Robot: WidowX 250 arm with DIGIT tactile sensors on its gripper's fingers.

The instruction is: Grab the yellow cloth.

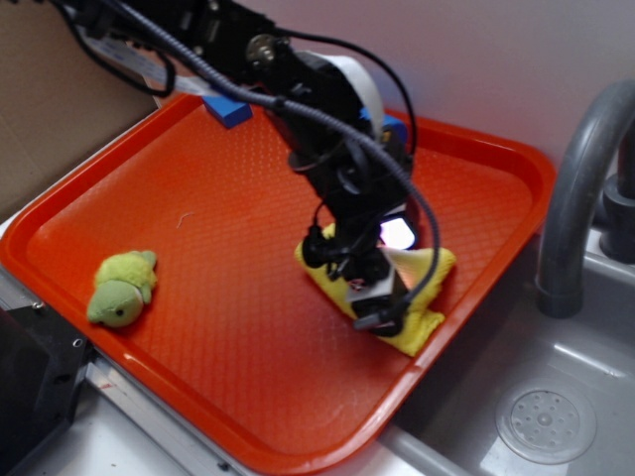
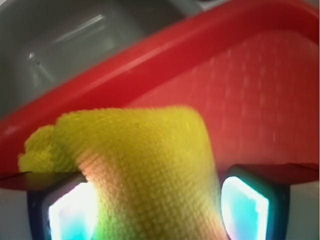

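1. Yellow cloth (image 1: 422, 273), one piece with a waffle weave, lies bunched on the right half of an orange-red tray (image 1: 198, 169), close to the tray's right rim.
2. One gripper (image 1: 382, 297) is down on the cloth; in the wrist view the yellow weave fills the gap between its two fingers (image 2: 247, 207), but it is still open around the cloth.
3. One tray holds everything, its floor stamped with a fine diamond grid. It sits on a counter beside a grey sink (image 1: 556, 397), with one curved grey faucet (image 1: 580, 188) rising just right of the rim.
4. One small yellow-green plush toy (image 1: 121, 288) rests near the tray's left edge, well apart from the cloth.
5. One blue object (image 1: 229, 108) sits at the tray's far edge, partly hidden behind the arm.
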